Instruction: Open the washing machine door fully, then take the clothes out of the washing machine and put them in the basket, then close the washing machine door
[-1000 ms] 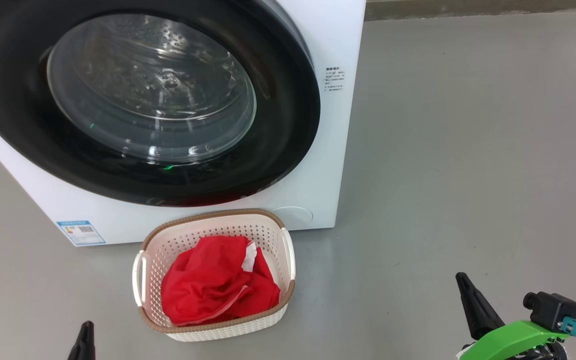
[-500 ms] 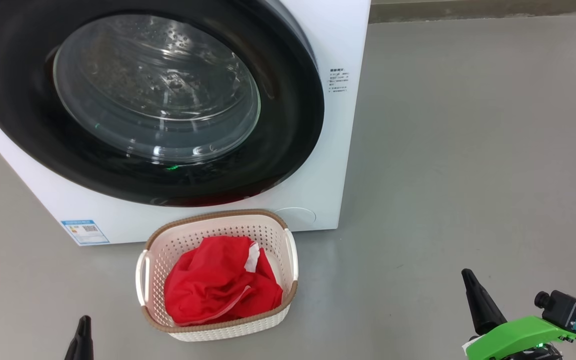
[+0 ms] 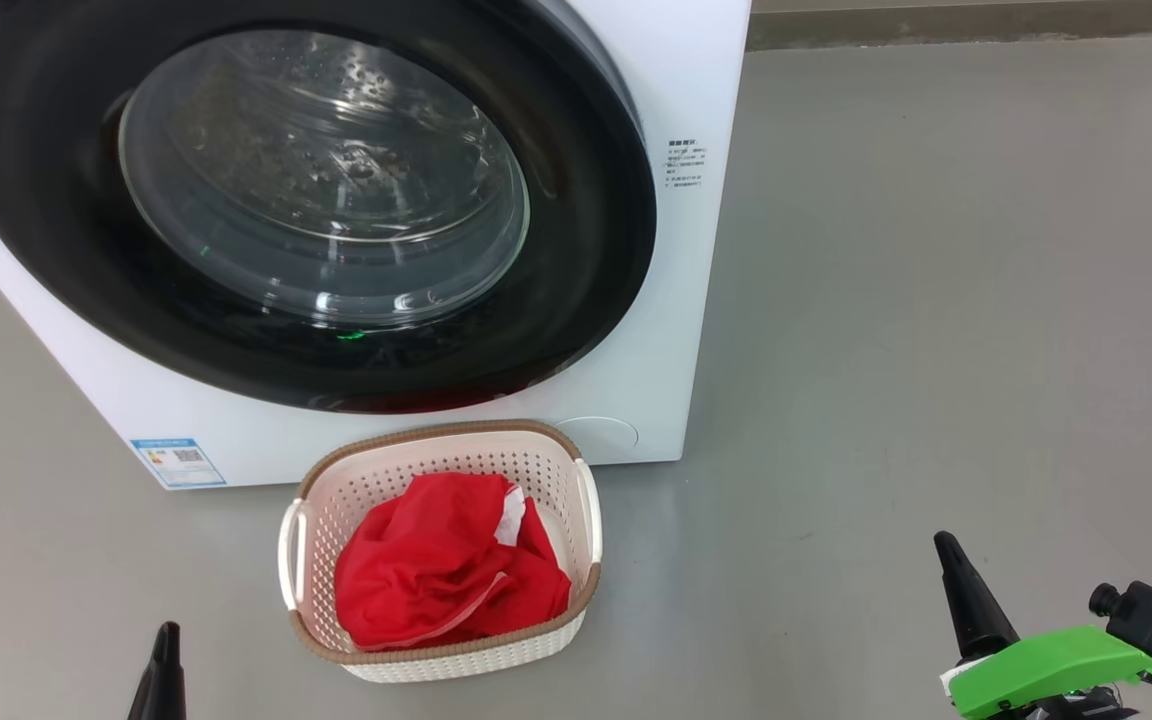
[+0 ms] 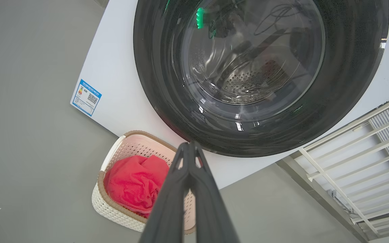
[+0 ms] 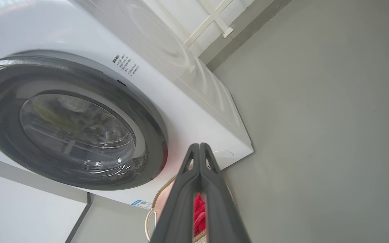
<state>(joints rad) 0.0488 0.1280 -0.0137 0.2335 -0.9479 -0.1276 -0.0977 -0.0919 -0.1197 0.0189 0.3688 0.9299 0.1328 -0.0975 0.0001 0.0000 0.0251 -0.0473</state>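
clothes [image 3: 436, 570], seen from the head, lay bunched in the basket [image 3: 441, 433] on the floor against the washing machine [image 3: 706, 90] front; the washing machine door [image 3: 586, 260] sat flush, apparently shut. left wrist view: left gripper [image 4: 189, 146] pressed closed, empty. right wrist view: right gripper [image 5: 199, 147] likewise closed, holding nothing. every step looked done; the next move called only for checking the latch.
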